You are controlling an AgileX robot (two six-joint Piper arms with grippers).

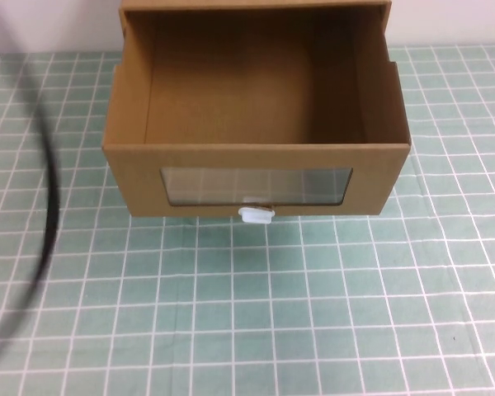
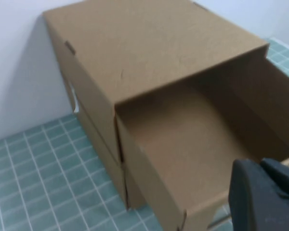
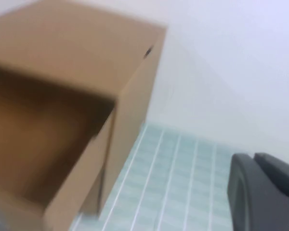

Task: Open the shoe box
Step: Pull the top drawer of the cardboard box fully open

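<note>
high: box [image 1: 256, 177] at far middle of mat [image 1: 313, 313], drawer [image 1: 256, 82] pulled out toward robot, white tab [image 1: 256, 215] on windowed front, cable [image 1: 51, 198] at left | left wrist: left gripper [image 2: 262, 197] by drawer's front edge, grip state can't tell | right wrist: right gripper [image 3: 262, 192] pressed together, empty, over mat right of box

Drawer [image 1: 256, 157] sticks out before the shoe box [image 2: 149, 43] (mat [image 1: 313, 313] beneath).

We see a shoe box [image 1: 256, 91] of matt brown cardboard with a glossy clear plastic window [image 1: 256, 186] and a smooth white plastic pull tab [image 1: 256, 215], on a matt green gridded mat [image 1: 313, 313].
</note>
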